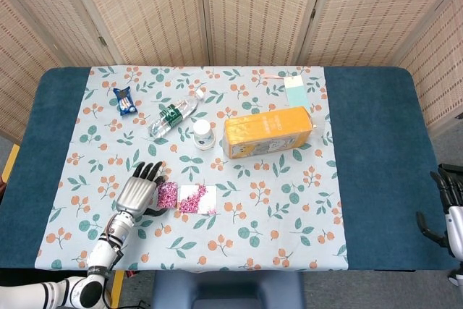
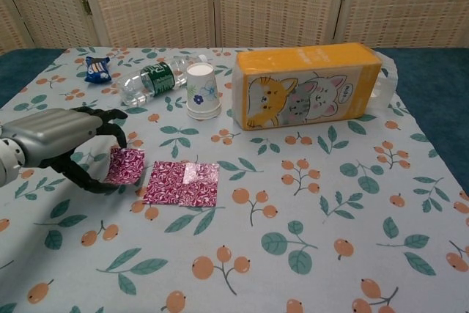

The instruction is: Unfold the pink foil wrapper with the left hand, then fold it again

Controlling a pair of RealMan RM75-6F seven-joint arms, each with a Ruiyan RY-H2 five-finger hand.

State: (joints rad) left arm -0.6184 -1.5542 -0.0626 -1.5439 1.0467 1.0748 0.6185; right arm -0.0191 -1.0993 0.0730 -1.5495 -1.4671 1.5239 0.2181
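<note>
Toppled water bottle (image 2: 150, 80), paper cup (image 2: 202, 91), orange tissue pack (image 2: 308, 94), blue snack packet (image 2: 96, 69) on floral cloth (image 2: 308, 203)

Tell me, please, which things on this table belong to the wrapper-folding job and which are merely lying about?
Job: pink foil wrapper, left hand lifting its separate left piece.

Lying about: water bottle, paper cup, orange tissue pack, blue snack packet, card.

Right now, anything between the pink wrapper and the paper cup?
No object. Only bare floral tablecloth lies between the pink wrapper and the paper cup; both views show it, the chest view most clearly.
</note>
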